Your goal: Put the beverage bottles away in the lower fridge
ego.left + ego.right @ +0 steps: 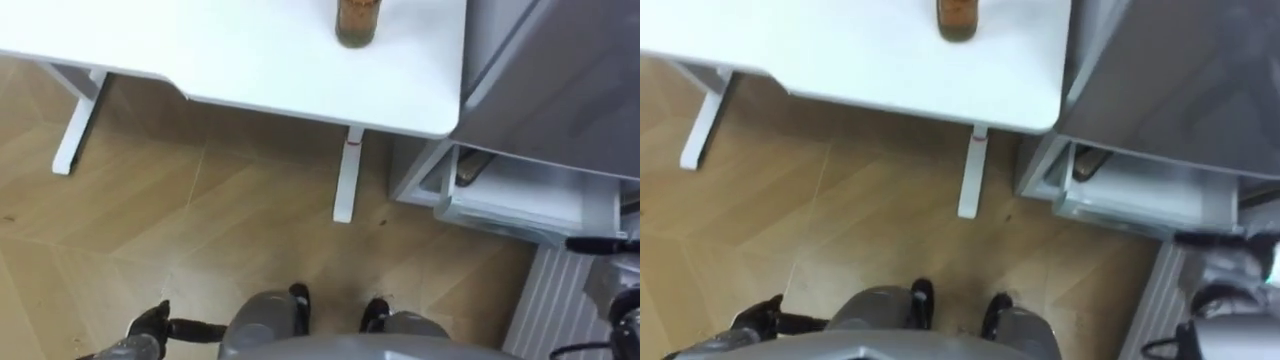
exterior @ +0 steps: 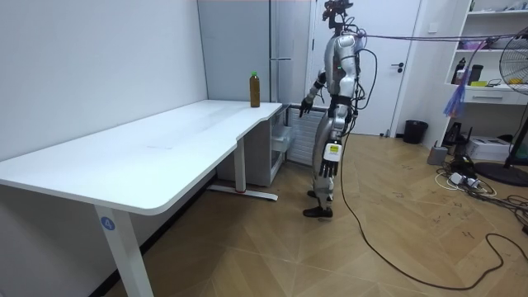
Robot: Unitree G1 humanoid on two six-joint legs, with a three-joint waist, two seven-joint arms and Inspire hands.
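1. Nearest the camera, low at the left of the eye views, the left hand point(image 1: 150, 325) hangs beside the body above the wood floor point(image 1: 200, 230). Its dark fingers are relaxed and apart, touching nothing.
2. At the right edge, level with the fridge's open bottom section, the right hand point(image 1: 600, 244) is held out. The fingers that show there lie straight. I see nothing between them and nothing touching them.
3. A drink bottle point(image 1: 357, 20) stands upright with brown liquid inside, and the room view shows its green cap. It sits on the white worktop point(image 1: 250, 60), at the far right corner, close to the grey fridge point(image 1: 560, 90) and well apart from both hands.
4. Below and to the right of that corner, the lower compartment point(image 1: 510, 200) stands open, showing its pale inside. A dark shape lies within it near the left wall, too unclear to name.
5. In the room view the robot stands on the floor at the far end of the worktop, facing it, with the fridge on its right.
6. My reading of the step: both hands are empty and the bottle is not yet taken, so the fetch comes first.
7. That move calls for a reach across the worktop's near edge to the far corner. The fingers must then close round the bottle's body while it stays upright.
8. After the lift comes a turn to the right and a low bend, since the open compartment sits close to the floor.
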